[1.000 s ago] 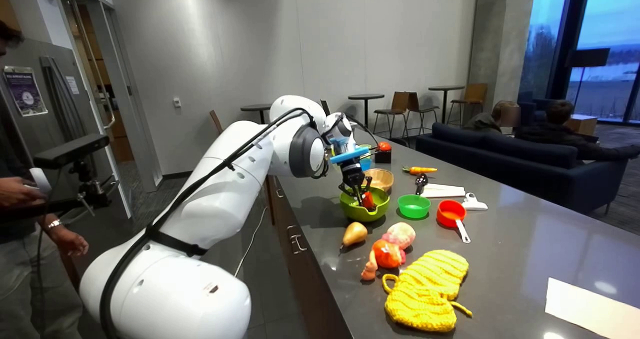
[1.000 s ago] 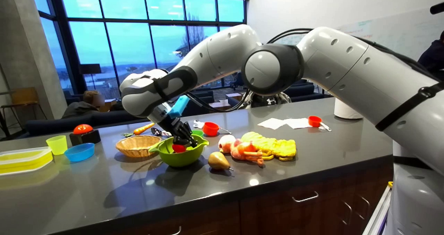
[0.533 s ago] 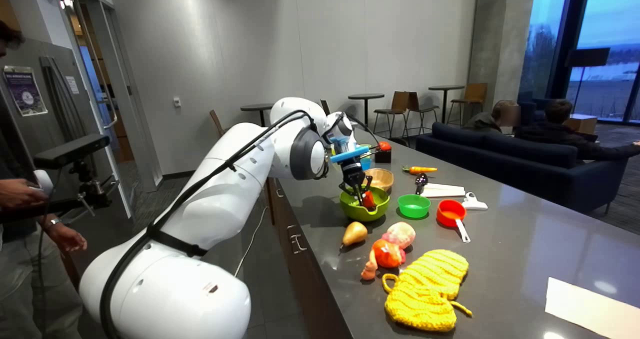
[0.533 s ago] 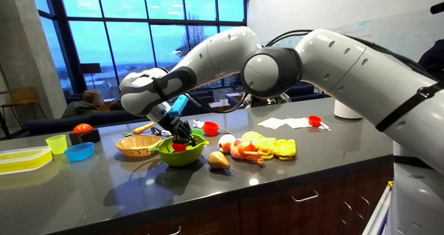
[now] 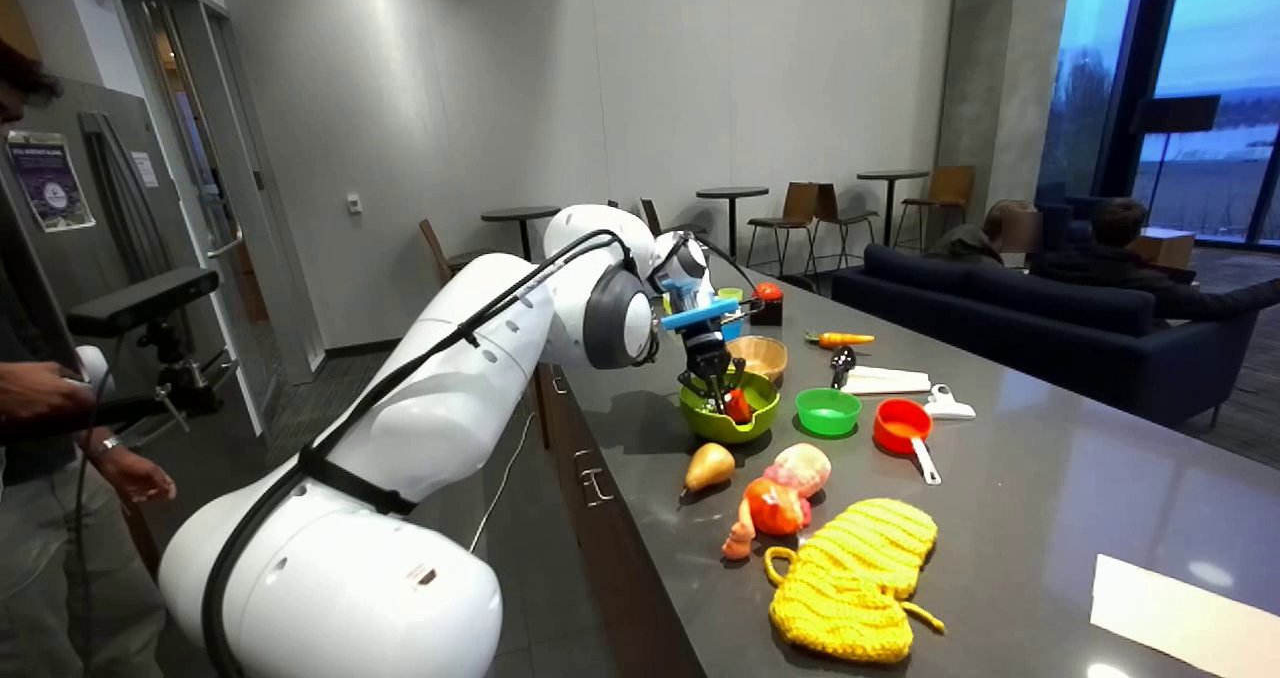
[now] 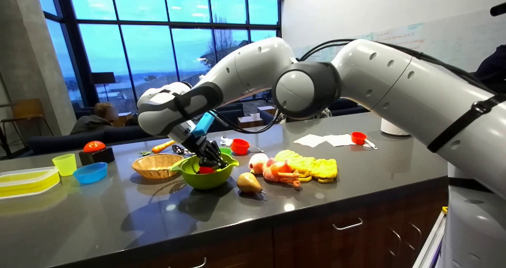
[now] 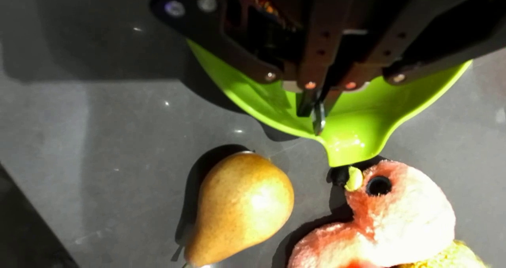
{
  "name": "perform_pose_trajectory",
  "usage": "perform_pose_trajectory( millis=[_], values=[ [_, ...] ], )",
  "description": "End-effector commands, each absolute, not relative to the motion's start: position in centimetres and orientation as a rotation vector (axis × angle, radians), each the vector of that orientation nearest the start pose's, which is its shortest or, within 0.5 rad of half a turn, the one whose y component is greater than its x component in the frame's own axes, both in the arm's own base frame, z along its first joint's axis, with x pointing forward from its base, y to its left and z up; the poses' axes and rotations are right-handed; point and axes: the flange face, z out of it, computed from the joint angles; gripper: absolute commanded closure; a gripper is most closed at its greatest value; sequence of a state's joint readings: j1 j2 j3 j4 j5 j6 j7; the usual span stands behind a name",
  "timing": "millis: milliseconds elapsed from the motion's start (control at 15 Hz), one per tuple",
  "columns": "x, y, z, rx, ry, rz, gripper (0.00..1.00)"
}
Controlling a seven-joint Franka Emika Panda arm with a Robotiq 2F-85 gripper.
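My gripper (image 7: 318,106) reaches down into a green bowl (image 7: 352,153) with a spout, seen in both exterior views too. Its fingers are together, with a thin shiny strip (image 7: 318,121) sticking out from between the tips toward the bowl's rim; its other end is hidden. Inside the bowl, beside the fingers, lies a red thing (image 5: 738,406), partly covered by the gripper in an exterior view (image 6: 206,170). Just outside the spout sit a brown pear (image 7: 245,204) and a pink plush toy (image 7: 411,216) with a black eye.
A wicker basket (image 6: 156,166) stands close to the bowl. Nearby are a small green cup (image 5: 828,414), a red measuring cup (image 5: 902,426), a toy carrot (image 5: 838,340) and a yellow knitted piece (image 5: 860,578). A blue dish (image 6: 91,173) and a red-domed black box (image 6: 97,151) are farther off.
The arm's elbow has sunk, and the gripper has shifted slightly within the bowl while staying shut. In an exterior view, the red thing now shows a little farther right and more covered.
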State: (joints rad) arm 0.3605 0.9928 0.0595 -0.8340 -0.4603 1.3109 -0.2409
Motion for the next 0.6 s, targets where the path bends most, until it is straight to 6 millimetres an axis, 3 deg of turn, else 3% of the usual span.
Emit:
perform_pose_trajectory(
  millis=[0, 533],
  values=[
    [69.5, 23.0, 29.9, -3.307, -1.123, 0.903, 0.99],
    [68.9, 22.5, 31.4, -3.248, -1.045, 0.982, 0.99]
  ],
)
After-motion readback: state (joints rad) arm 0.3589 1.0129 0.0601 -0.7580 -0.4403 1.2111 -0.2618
